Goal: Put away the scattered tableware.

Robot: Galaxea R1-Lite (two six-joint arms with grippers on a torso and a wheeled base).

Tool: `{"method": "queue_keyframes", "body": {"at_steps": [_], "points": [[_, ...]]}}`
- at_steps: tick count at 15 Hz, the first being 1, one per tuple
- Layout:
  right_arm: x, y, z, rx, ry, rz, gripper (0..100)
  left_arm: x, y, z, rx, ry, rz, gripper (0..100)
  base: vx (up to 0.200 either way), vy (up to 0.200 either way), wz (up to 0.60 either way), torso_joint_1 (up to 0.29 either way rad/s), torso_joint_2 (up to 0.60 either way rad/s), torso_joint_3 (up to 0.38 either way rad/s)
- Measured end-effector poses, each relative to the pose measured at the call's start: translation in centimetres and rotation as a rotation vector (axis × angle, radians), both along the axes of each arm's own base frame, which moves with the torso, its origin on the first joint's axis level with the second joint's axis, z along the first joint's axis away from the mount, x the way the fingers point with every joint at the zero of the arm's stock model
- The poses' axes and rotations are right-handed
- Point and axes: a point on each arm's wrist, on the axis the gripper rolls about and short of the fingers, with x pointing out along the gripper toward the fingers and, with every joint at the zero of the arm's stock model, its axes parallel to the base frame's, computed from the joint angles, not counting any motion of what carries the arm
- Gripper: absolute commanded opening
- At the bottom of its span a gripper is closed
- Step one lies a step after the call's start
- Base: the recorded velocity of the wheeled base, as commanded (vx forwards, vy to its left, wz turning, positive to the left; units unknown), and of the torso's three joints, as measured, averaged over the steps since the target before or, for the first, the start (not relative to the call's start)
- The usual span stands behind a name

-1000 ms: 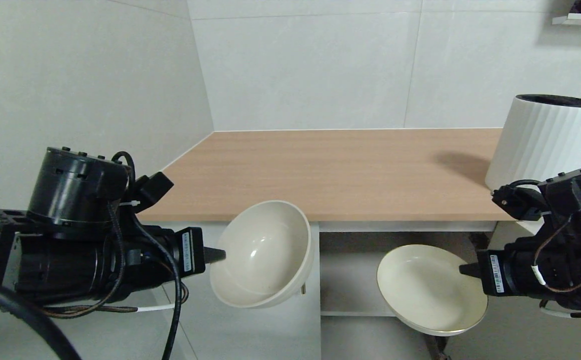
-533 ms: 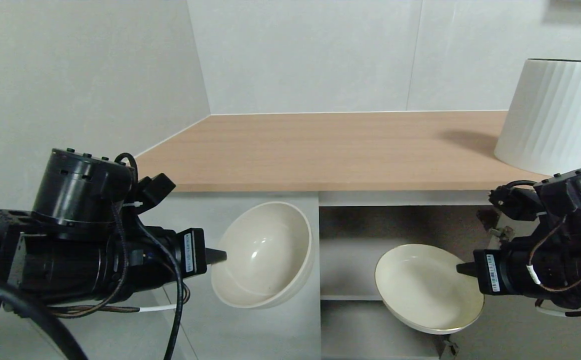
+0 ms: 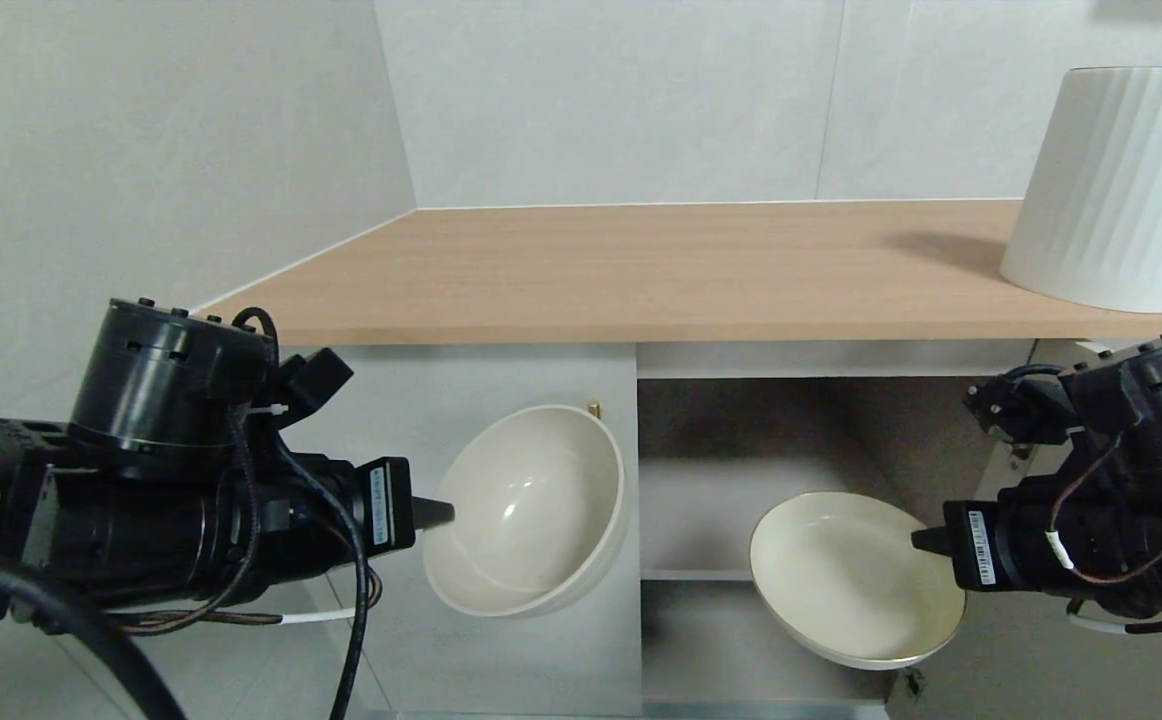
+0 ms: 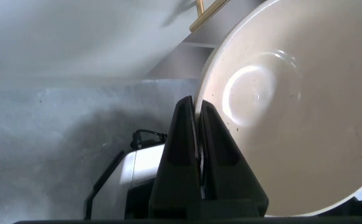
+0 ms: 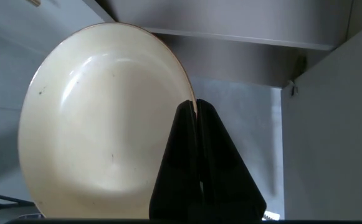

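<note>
Below the wooden counter [image 3: 641, 270], jaws of the left gripper [image 3: 436, 512] clench a deep cream ceramic bowl [image 3: 531, 510]. Those of the right gripper [image 3: 926, 540] clamp a shallow gold-edged cream plate [image 3: 846, 575]. Both grippers' barcode stickers [image 3: 377, 505] are illegible.

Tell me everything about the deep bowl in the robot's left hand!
The bowl is deep, round, creamy white, shiny like glazed ceramic, and empty. It is tipped on its side, its opening toward the camera. The left gripper pinches its rim, holding it in the air before a closed cabinet door under the wooden counter.
</note>
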Motion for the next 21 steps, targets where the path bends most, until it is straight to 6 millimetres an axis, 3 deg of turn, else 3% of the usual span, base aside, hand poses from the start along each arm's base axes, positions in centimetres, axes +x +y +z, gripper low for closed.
{"method": "queue_keyframes", "body": {"at_steps": [4,8,14,18,21], "points": [[0.8,0.4,-0.3,0.003,-0.015,0.003,0,0.0,0.0,0.0,-0.002,-0.001,-0.002,0,0.0,0.0,0.0,0.0,0.0,0.0],[3.6,1.8,-2.5,-0.006,0.005,0.007,0,-0.1,0.0,0.1,-0.007,-0.002,-0.006,0,0.0,0.0,0.0,0.0,0.0,0.0],[11.1,5.3,-8.6,0.032,-0.049,-0.015,0,-0.3,0.1,0.4,-0.013,-0.013,-0.006,0,0.0,0.0,0.0,0.0,0.0,0.0],[13.6,5.8,-13.5,0.028,-0.002,-0.071,0,-0.3,0.1,0.5,-0.013,-0.014,-0.008,0,0.0,0.0,0.0,0.0,0.0,0.0],[15.0,5.8,-16.0,-0.013,-0.005,-0.132,0,-0.3,0.0,0.4,-0.012,-0.011,-0.009,0,0.0,0.0,0.0,0.0,0.0,0.0]]}}
